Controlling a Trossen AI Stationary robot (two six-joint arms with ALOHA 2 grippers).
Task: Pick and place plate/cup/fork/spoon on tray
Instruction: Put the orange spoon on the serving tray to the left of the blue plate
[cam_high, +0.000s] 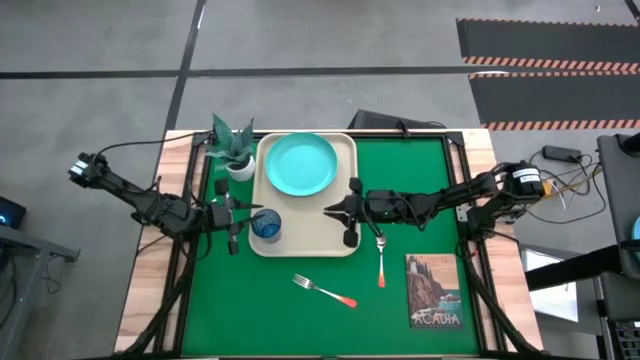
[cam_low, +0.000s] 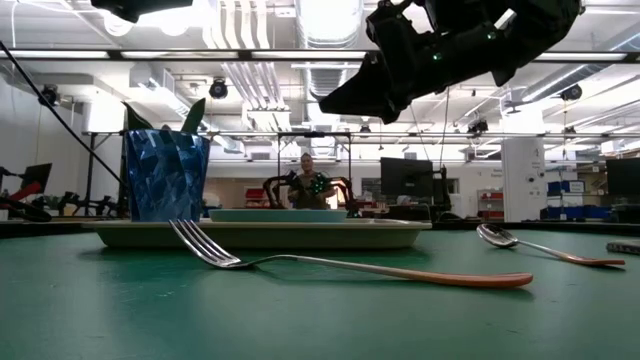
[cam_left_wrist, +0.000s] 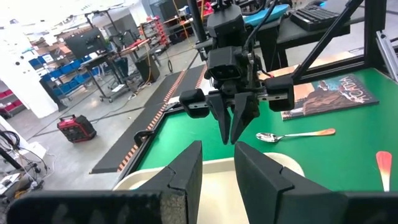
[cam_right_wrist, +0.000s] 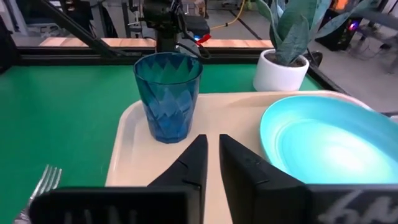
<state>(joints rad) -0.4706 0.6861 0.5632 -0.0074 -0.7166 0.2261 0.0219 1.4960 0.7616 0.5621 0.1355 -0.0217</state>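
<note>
The turquoise plate (cam_high: 300, 163) lies on the far half of the beige tray (cam_high: 345, 240). The dark-blue cup (cam_high: 266, 224) stands upright on the tray's near left corner, as the right wrist view (cam_right_wrist: 168, 96) also shows. The fork (cam_high: 325, 290) and the spoon (cam_high: 381, 255) lie on the green mat near the tray's near right corner. My left gripper (cam_high: 248, 213) hovers just left of the cup, above its height, open and empty. My right gripper (cam_high: 328, 211) hovers over the tray's right side, fingers shut and pointing toward the cup.
A white pot with a green plant (cam_high: 233, 150) stands off the tray's far left corner. A book (cam_high: 433, 290) lies on the mat at the near right. The mat at the near left is bare.
</note>
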